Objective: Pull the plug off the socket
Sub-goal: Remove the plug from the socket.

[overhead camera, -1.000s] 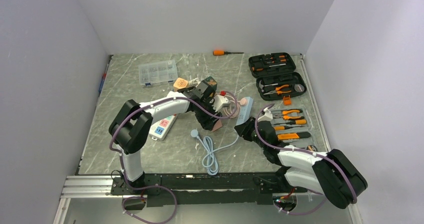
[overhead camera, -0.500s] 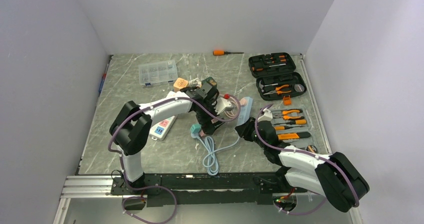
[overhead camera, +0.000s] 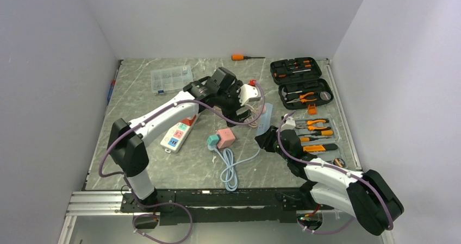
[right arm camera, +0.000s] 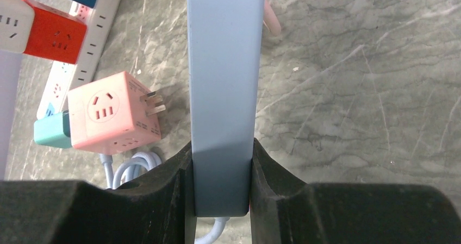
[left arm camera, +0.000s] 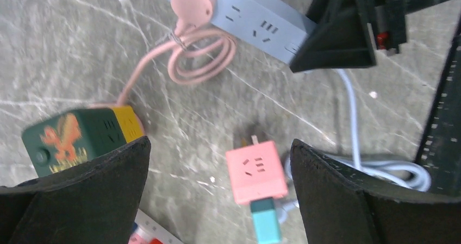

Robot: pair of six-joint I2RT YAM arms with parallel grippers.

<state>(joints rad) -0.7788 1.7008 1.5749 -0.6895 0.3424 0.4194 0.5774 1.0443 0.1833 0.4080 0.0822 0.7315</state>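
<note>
Pink plug cube (overhead camera: 225, 138) lies on the table (overhead camera: 163, 168), near the blue socket strip (overhead camera: 266, 118) but out of it. Left claw (left arm camera: 220, 157) is wide apart, holding nothing. Right claw (right arm camera: 220, 170) is clamped on the strip. Open black case (overhead camera: 277, 64) holds orange pliers (overhead camera: 307, 97)

The blue power strip (right arm camera: 225, 92) runs off the right wrist view's top edge. In the left wrist view the bottom edge cuts the teal plug (left arm camera: 266, 227), and the left tool (left arm camera: 220, 143) partly hides the green cube socket (left arm camera: 81, 138).

Pink cube plug (overhead camera: 225, 138) lies free, near the blue socket strip (overhead camera: 265, 118).
</note>
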